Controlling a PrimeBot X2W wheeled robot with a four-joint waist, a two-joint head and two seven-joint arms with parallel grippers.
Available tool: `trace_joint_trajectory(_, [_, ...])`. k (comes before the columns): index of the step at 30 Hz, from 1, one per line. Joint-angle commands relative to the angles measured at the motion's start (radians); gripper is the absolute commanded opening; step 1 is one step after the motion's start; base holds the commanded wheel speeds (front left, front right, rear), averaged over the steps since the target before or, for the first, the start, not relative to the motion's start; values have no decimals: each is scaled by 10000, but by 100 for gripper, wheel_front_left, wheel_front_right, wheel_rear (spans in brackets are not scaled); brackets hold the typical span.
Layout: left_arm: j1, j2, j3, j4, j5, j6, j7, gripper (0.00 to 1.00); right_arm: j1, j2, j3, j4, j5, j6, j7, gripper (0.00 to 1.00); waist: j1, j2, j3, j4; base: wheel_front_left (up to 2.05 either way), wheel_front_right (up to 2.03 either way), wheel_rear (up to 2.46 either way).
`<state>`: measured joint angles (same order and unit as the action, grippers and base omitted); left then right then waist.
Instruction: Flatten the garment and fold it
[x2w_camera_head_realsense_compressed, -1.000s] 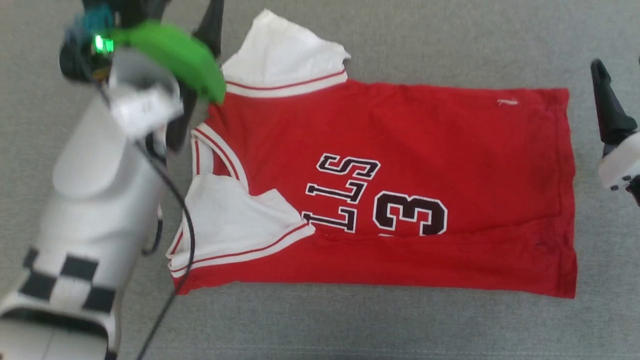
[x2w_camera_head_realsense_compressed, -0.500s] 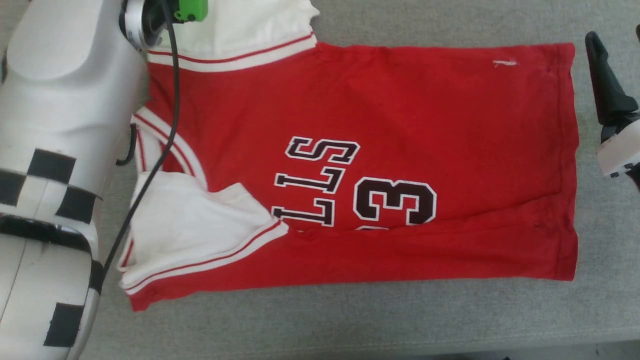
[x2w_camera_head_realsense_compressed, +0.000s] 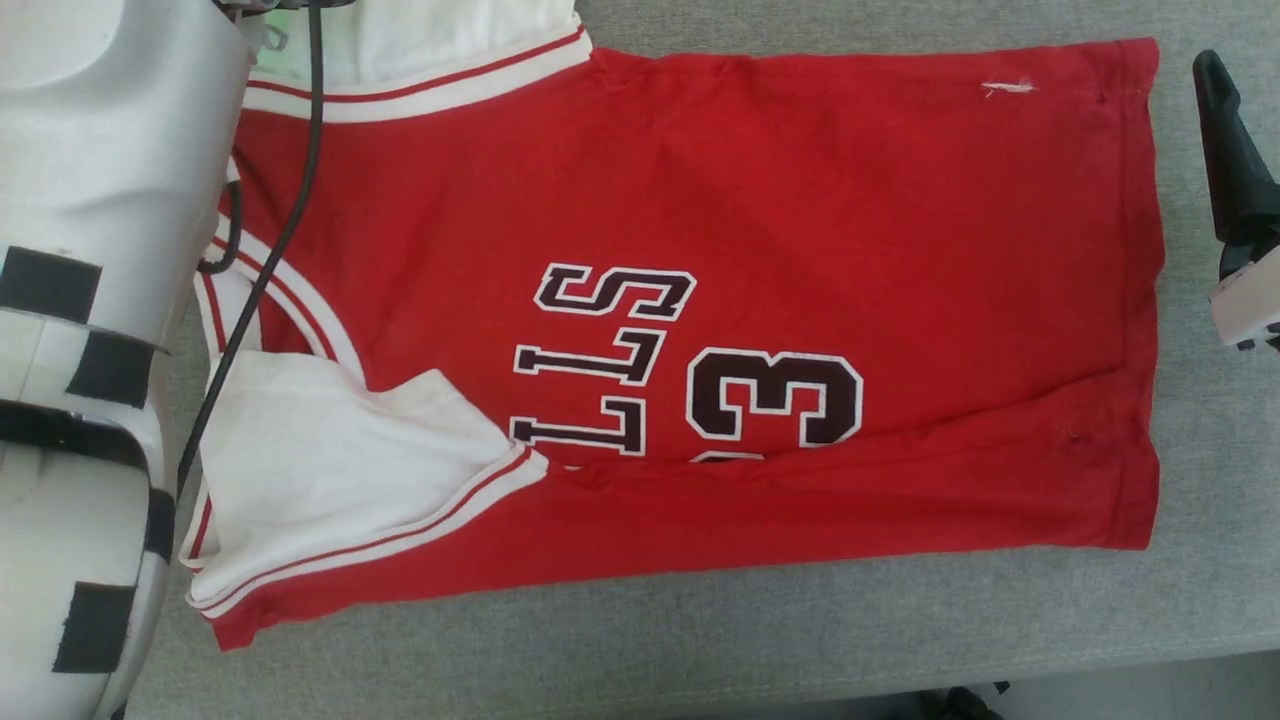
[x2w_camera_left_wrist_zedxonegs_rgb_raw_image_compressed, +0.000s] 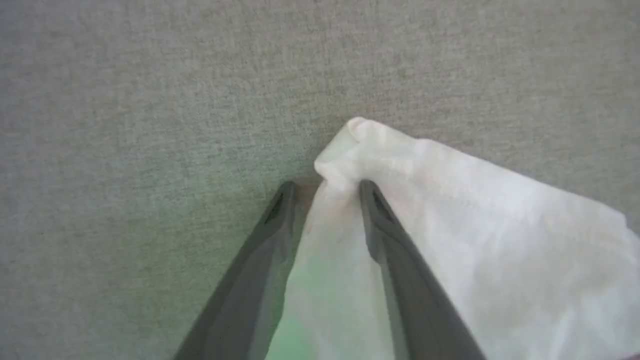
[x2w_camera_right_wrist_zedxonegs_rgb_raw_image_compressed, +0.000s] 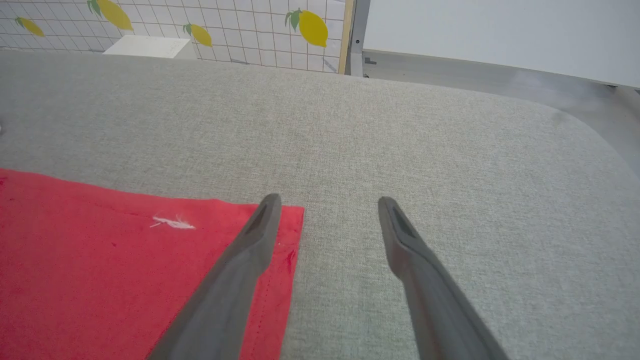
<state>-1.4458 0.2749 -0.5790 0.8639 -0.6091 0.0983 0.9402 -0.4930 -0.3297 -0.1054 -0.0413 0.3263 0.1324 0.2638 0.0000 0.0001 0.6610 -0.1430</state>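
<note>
In the head view your left forearm (x2w_camera_head_realsense_compressed: 90, 200) stood tall along the left edge, its cable (x2w_camera_head_realsense_compressed: 290, 220) hanging across the collar, and it hid the wrist and fingers beyond it. The garment (x2w_camera_head_realsense_compressed: 800, 200) lay spread on the grey table (x2w_camera_head_realsense_compressed: 700, 640), collar to the left and hem to the right, with its lower edge folded up over the lettering. One white sleeve (x2w_camera_head_realsense_compressed: 330, 470) was folded in over the chest and the other (x2w_camera_head_realsense_compressed: 450, 40) reached past the top edge beside your forearm. At the right edge one dark finger (x2w_camera_head_realsense_compressed: 1235, 170) of your right arm pointed up, just off the hem and clear of the cloth. In the left wrist view your left gripper (x2w_camera_left_wrist_zedxonegs_rgb_raw_image_compressed: 324, 184) pointed down at the table with its jaws partly spread on either side of a bunched fold of white sleeve. The cloth filled most of the gap and lay against one finger, but I could not tell whether the jaws really pinched it. In the right wrist view your right gripper (x2w_camera_right_wrist_zedxonegs_rgb_raw_image_compressed: 325, 202) was angled low over the table, jaws spread wide and holding nothing. One finger crossed the garment's red corner (x2w_camera_right_wrist_zedxonegs_rgb_raw_image_compressed: 285, 225) near a white fleck (x2w_camera_right_wrist_zedxonegs_rgb_raw_image_compressed: 172, 222), and the other was over bare table. A lemon-print wall (x2w_camera_right_wrist_zedxonegs_rgb_raw_image_compressed: 310, 27) and a white box (x2w_camera_right_wrist_zedxonegs_rgb_raw_image_compressed: 150, 46) stood beyond the table's far edge.
</note>
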Motion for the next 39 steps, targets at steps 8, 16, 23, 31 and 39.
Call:
trace_joint_trajectory(8, [1310, -141, 459, -810, -764, -90, -550, 0, -735, -610, 403, -12, -83, -17, 1457, 100, 0, -1, -348, 241, 0, 0, 0])
trace_joint_trajectory(16, [1278, 61, 516, -2091, -755, -108, -880, 0, -2324, -1686, 1655, 568, 247, -17, 6322, 100, 0, -1, -462, 617, 0, 0, 0])
trace_joint_trajectory(23, [1266, 181, 439, -3021, -694, -49, -852, 0, -3032, -2052, 2812, 1121, 308, -17, 7665, 100, 0, -1, -140, 919, 0, 0, 0])
trace_joint_trajectory(31, [1567, 333, 393, -3582, -727, 54, -819, 0, -2961, -2144, 3558, 1723, 798, -17, 8170, 30, 0, -1, 55, 1047, 0, 0, 0])
trace_joint_trajectory(39, [1984, 549, 531, -3905, -916, 65, -988, 0, -2984, -2098, 3043, 1745, 962, -17, 7557, 0, 0, -1, -288, 980, 0, 0, 0])
